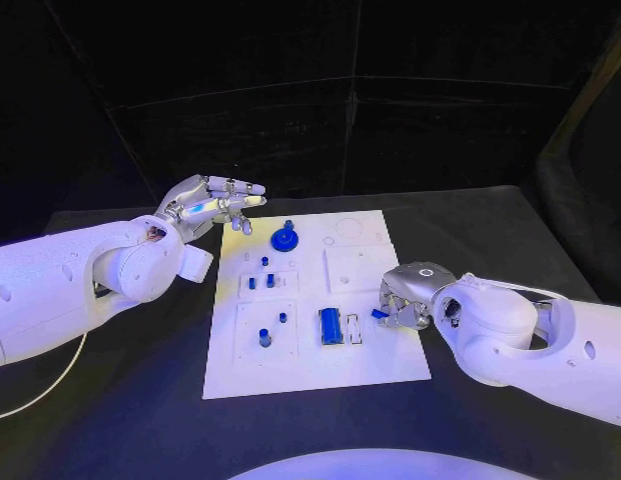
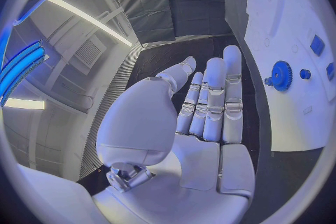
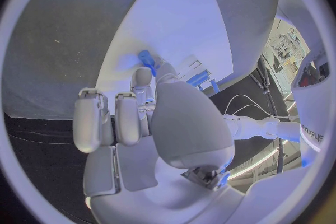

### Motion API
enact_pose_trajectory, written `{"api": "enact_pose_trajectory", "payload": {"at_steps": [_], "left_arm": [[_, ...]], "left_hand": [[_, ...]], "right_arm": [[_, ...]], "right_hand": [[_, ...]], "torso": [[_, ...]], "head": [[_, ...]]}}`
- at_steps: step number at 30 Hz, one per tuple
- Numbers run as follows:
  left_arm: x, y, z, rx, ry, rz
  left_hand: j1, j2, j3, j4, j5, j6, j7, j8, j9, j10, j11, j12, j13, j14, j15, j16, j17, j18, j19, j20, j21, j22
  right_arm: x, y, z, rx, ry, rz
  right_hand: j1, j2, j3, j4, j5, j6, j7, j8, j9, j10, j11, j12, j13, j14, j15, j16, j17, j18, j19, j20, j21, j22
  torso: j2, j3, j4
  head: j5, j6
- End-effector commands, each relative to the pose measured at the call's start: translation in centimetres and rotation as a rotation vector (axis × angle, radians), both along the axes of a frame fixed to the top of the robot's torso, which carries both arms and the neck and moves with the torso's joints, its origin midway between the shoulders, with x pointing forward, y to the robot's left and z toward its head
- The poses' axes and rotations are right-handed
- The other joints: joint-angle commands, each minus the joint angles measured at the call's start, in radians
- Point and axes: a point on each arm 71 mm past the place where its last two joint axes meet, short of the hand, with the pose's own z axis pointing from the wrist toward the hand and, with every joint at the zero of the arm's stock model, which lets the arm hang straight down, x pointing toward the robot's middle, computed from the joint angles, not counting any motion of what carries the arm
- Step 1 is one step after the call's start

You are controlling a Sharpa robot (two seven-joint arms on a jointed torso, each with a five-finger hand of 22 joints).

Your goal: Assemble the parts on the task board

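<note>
I am pinching a small blue part (image 1: 379, 314) in my right hand (image 1: 404, 298), holding it still over the white board's (image 1: 317, 380) right edge, apparently to seat it beside the blue block (image 1: 332, 326). My left hand (image 1: 212, 205) is hovering spread and empty near the board's far left corner beside the blue gear (image 1: 286, 239), keeping clear.

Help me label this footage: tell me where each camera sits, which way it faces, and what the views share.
Head view: on the robot's head, looking down at the task board; both arms show, left hand raised beyond it.
Left wrist view: behind the left hand, fingers straight and holding nothing, facing the blue gear.
Right wrist view: behind the right hand, which pinches a small blue part over the board.
Shared: the board and gear.
</note>
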Motion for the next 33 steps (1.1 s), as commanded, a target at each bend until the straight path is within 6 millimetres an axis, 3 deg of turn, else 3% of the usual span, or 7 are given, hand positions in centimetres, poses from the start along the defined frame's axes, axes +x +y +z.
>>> {"api": "enact_pose_trajectory", "payload": {"at_steps": [1, 10, 17, 23, 33], "left_arm": [[0.0, -0.1, 0.1, -0.008, -0.001, -0.009], [0.0, -0.2, 0.1, -0.008, 0.001, -0.010], [0.0, -0.2, 0.1, -0.008, 0.001, -0.011], [0.0, -0.3, 0.1, -0.008, 0.001, -0.011], [0.0, -0.3, 0.1, -0.007, 0.001, -0.011]], "left_hand": [[-0.001, 0.004, -0.003, -0.003, 0.003, -0.002, 0.003, 0.004, -0.002, -0.009, 0.002, 0.007, -0.001, -0.007, -0.003, 0.000, -0.002, 0.014, -0.003, 0.001, -0.006, -0.002], [0.000, 0.005, -0.003, -0.004, 0.003, -0.002, 0.003, 0.004, -0.002, -0.009, 0.002, 0.007, -0.002, -0.007, -0.003, 0.000, -0.002, 0.014, -0.003, 0.001, -0.006, -0.002], [0.000, 0.005, -0.003, -0.004, 0.003, -0.002, 0.003, 0.004, -0.002, -0.009, 0.002, 0.007, -0.002, -0.007, -0.003, 0.000, -0.002, 0.014, -0.003, 0.001, -0.006, -0.002], [0.000, 0.005, -0.003, -0.004, 0.003, -0.002, 0.003, 0.004, -0.002, -0.009, 0.002, 0.007, -0.002, -0.007, -0.003, 0.000, -0.002, 0.014, -0.003, 0.001, -0.006, -0.002], [0.001, 0.005, -0.002, -0.005, 0.003, -0.003, 0.003, 0.004, -0.002, -0.010, 0.002, 0.008, -0.002, -0.008, -0.003, 0.000, -0.003, 0.014, -0.003, 0.001, -0.007, -0.002]], "right_arm": [[-0.4, -1.1, -2.3, -0.127, 0.098, -0.029], [-0.3, -0.7, -2.2, -0.101, 0.084, -0.027], [-0.8, -0.5, -1.0, 0.054, 0.024, -0.064], [-1.4, -0.9, -0.1, 0.229, 0.040, -0.147], [-2.4, -1.4, 0.0, 0.385, 0.154, -0.256]], "right_hand": [[-0.001, -0.004, 0.010, 0.004, 0.000, 0.010, 0.001, -0.008, -0.081, -0.002, 0.000, -0.007, -0.001, 0.042, 0.004, -0.006, 0.001, -0.003, -0.002, -0.001, -0.004, 0.060], [-0.013, -0.018, 0.031, 0.017, -0.007, 0.024, -0.001, -0.014, -0.092, 0.007, -0.002, 0.001, 0.005, 0.044, 0.003, -0.002, 0.009, -0.005, 0.002, -0.001, 0.000, 0.066], [-0.056, -0.036, 0.051, 0.055, -0.009, 0.051, -0.007, -0.023, -0.104, 0.031, -0.005, 0.027, 0.024, 0.050, 0.000, 0.015, 0.036, -0.011, 0.020, -0.003, 0.015, 0.091], [-0.093, -0.051, 0.078, 0.094, 0.033, 0.071, -0.011, -0.034, -0.116, 0.045, -0.009, 0.044, 0.039, 0.053, -0.002, 0.026, 0.054, -0.014, 0.031, -0.006, 0.025, 0.107], [-0.106, -0.069, 0.106, 0.099, 0.074, 0.084, -0.013, -0.043, -0.124, 0.052, -0.011, 0.054, 0.050, 0.055, -0.005, 0.032, 0.063, -0.015, 0.033, -0.008, 0.027, 0.110]], "torso": [[0.001, -0.0003, 0.0002], [0.003, 0.0012, 0.0005], [0.002, 0.0018, 0.0000], [0.003, 0.0011, 0.0005], [0.004, 0.0001, -0.0014]], "head": [[0.000, 0.001], [-0.001, 0.001], [0.000, 0.001], [-0.001, 0.002], [0.003, -0.003]]}}
